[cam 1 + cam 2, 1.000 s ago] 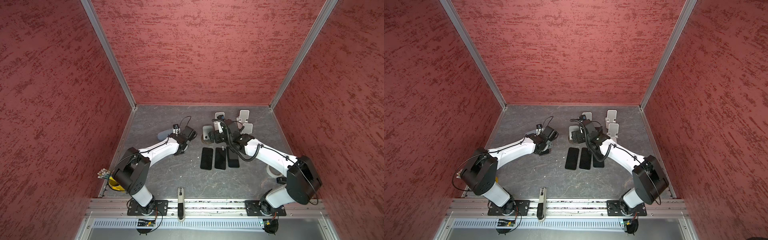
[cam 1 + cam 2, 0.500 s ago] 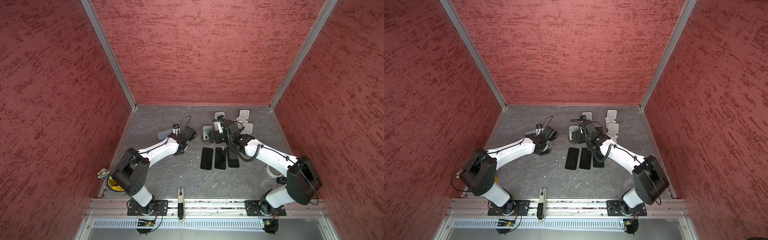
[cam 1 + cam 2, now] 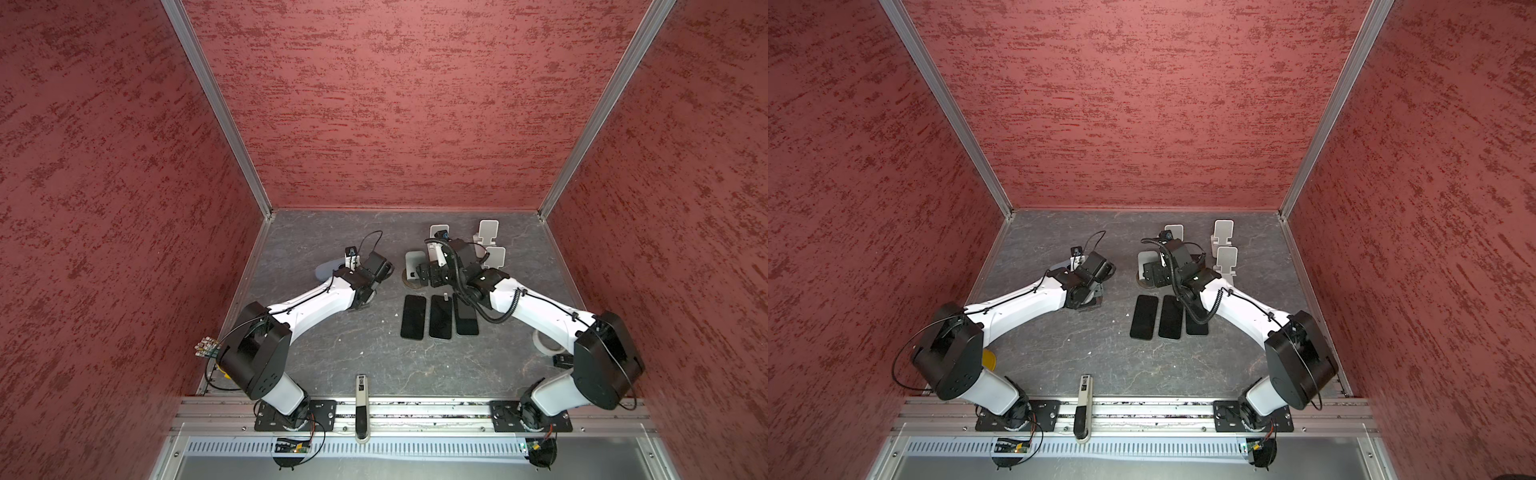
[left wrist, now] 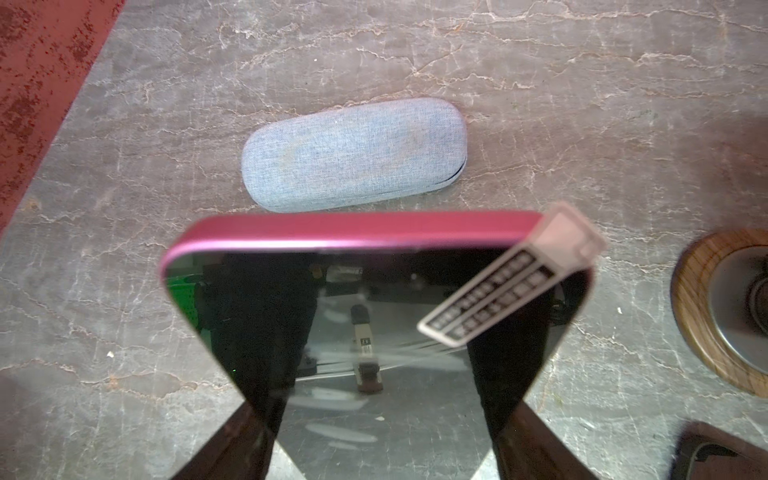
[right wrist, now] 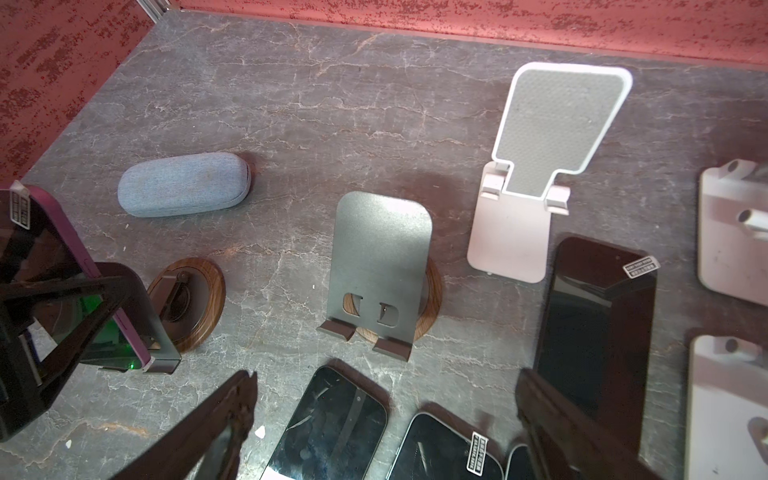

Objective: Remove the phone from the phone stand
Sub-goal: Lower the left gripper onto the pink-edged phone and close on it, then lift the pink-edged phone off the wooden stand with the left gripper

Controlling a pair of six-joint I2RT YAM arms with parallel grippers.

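In both top views only my left arm had shifted over the last second; its gripper was rising slightly at the left stand; in the left wrist view the left gripper (image 4: 380, 411) stayed clamped on the pink phone (image 4: 374, 316); in the right wrist view its lower corner seemed still at the dark stand (image 5: 162, 365) lip, so I judged removal unfinished; the right gripper (image 5: 392, 419) gaped wide, empty.

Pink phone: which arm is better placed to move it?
Left. The left end effector is shut on the pink phone; the right end effector hangs open, empty, by the black phones.
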